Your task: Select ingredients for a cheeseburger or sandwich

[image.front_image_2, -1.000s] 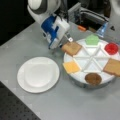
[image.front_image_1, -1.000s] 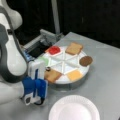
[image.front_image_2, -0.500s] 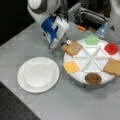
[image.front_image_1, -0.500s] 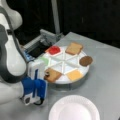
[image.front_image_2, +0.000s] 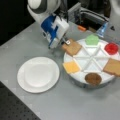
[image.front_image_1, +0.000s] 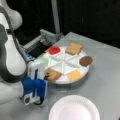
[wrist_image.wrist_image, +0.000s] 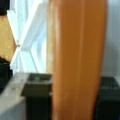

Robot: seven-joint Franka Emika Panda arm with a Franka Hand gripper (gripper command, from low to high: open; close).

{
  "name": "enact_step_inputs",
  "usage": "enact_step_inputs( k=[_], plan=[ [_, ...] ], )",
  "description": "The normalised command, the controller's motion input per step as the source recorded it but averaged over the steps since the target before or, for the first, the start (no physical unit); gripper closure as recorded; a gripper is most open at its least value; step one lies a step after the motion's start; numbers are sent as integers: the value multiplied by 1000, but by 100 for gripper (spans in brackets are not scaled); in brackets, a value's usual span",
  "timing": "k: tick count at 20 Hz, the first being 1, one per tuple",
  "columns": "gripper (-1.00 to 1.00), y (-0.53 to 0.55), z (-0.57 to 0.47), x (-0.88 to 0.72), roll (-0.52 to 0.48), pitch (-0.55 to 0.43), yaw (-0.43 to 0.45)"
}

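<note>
Grey tabletop (image.front_image_2: pixel 75 105) carries a white divided tray (image.front_image_2: pixel 93 63) and, near it toward a front view's left, a bare white paper plate (image.front_image_2: pixel 38 74). At the tray's rim the gripper (image.front_image_2: pixel 65 43) meets a tan-brown toast square (image.front_image_2: pixel 72 47); in a front view the same toast square (image.front_image_1: pixel 52 74) lies on the tray's outer rim nearest the blue-and-white wrist. The wrist view shows the orange-brown slab (wrist_image.wrist_image: pixel 78 60) standing between two dark fingers (wrist_image.wrist_image: pixel 37 97), which appear clamped on its edge, though the contact itself is hard to make out. Other ingredients sit around the rest of the tray's outer rim: a green leaf blob (image.front_image_2: pixel 92 40), a red disc (image.front_image_2: pixel 111 48), a second toast square (image.front_image_2: pixel 113 67), a dark brown disc (image.front_image_2: pixel 93 78) and a yellow square (image.front_image_2: pixel 71 67).
</note>
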Motion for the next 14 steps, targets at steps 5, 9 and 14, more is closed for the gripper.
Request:
enact_step_inputs(
  k=[5,9,14],
  plan=[
    [100,-289,145,209,52,178,186],
    [100,-281,331,160,27,224,232],
    [100,-160,440,123,-44,243,236]
  ],
)
